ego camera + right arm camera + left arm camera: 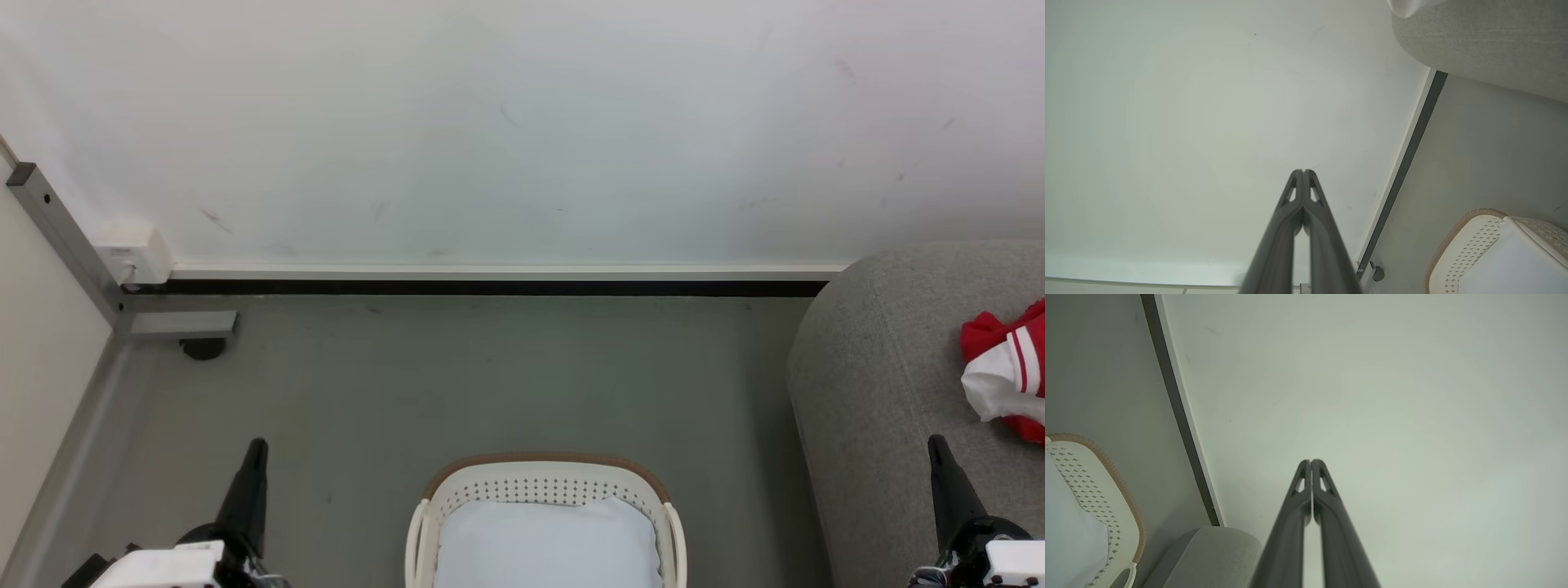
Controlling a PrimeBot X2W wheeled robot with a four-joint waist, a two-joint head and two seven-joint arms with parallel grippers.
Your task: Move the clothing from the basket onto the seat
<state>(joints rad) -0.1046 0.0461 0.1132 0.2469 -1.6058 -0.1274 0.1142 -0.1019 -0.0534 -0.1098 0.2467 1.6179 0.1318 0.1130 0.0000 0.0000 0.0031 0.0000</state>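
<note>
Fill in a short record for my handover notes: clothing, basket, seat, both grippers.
clothing: red and white, bunched on the seat at the head view's right edge
basket: on the floor between the grippers, a pale liner inside
seat: grey, on the robot's right of the basket
left gripper: shut, holding nothing
right gripper: shut, holding nothing

clothing (pixel 1008 367): red with white stripes, crumpled, lies on seat | basket (pixel 545 483): cream, perforated, brown rim, upright on floor | seat (pixel 882 367): grey, right of basket
</note>
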